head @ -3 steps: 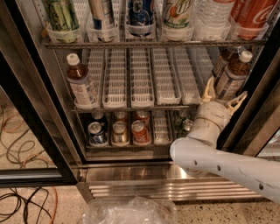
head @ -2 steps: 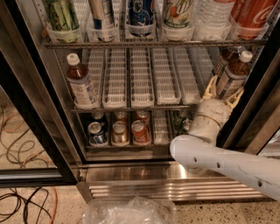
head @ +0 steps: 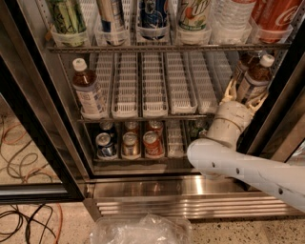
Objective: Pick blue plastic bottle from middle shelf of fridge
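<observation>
The blue plastic bottle is small and clear, filled with a dark brown drink, with a white screw cap and a pale bluish-white wrap label. It stands upright at the far right end of the middle shelf, partly behind the black door frame.

The gripper is at that same right end of the shelf. Its cream fingers are spread wide, one on each side of the bottle's lower body; whether they touch it cannot be told. The white arm reaches in from below the shelf's right end.

The shelf is a grey wire rack carrying rows of white perforated lane trays. A second like bottle stands at its left end. Below the shelf sit short cans; above it are taller drinks, among them a red cola bottle. The fridge has a stainless base grille. On the speckled floor below lie cables and a clear plastic bag.

Against a second ago, the gripper has crept slightly higher along the bottle; the bottle itself has not moved.
</observation>
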`<act>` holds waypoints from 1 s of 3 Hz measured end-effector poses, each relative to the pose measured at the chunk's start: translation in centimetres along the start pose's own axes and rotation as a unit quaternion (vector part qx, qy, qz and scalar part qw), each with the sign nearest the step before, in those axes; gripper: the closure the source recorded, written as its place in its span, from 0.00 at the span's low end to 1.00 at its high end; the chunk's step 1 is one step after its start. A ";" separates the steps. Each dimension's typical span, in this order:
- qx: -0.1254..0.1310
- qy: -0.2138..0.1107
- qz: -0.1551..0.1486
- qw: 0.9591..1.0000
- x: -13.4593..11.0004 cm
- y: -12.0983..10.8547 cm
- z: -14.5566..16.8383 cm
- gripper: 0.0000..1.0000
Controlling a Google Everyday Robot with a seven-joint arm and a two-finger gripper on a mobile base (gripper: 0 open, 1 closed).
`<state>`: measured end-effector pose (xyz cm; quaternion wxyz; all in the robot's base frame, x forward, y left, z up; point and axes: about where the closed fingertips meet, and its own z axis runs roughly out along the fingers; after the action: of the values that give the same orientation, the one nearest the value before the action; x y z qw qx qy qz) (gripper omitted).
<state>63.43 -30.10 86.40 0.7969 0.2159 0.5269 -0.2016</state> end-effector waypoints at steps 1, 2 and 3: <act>0.011 0.000 -0.002 1.000 0.2 -0.4 1.0 0.35; 0.024 0.007 -0.005 1.000 0.7 -0.8 1.4 0.53; 0.024 0.007 -0.005 1.000 0.7 -0.8 1.4 0.77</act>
<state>64.25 -31.62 86.10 0.7867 0.2342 0.5286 -0.2166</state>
